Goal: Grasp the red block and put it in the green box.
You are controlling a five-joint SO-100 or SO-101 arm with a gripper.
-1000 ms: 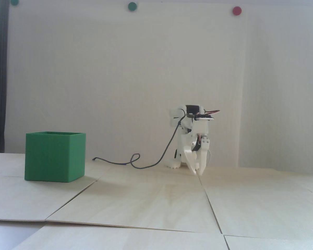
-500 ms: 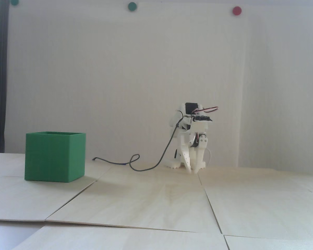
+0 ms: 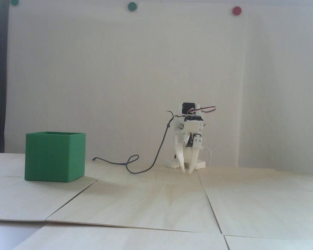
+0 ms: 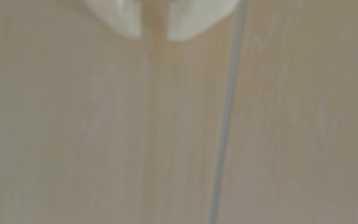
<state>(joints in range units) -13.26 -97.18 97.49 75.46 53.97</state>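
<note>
The green box [image 3: 54,157] stands on the wooden table at the left in the fixed view, its top open; its inside is hidden from here. The red block shows in neither view. My white gripper [image 3: 187,172] hangs folded down in front of the arm's base at the table's back centre, far right of the box, tips almost on the table. In the wrist view my gripper [image 4: 154,38] enters from the top edge, blurred. Its jaws stand nearly together with only a thin slit between them and nothing held.
A dark cable [image 3: 135,166] loops over the table between the box and the arm. The table is made of light wooden panels with seams [image 4: 227,112]. Round green dots [image 3: 132,6] and a red dot [image 3: 236,10] are on the white wall.
</note>
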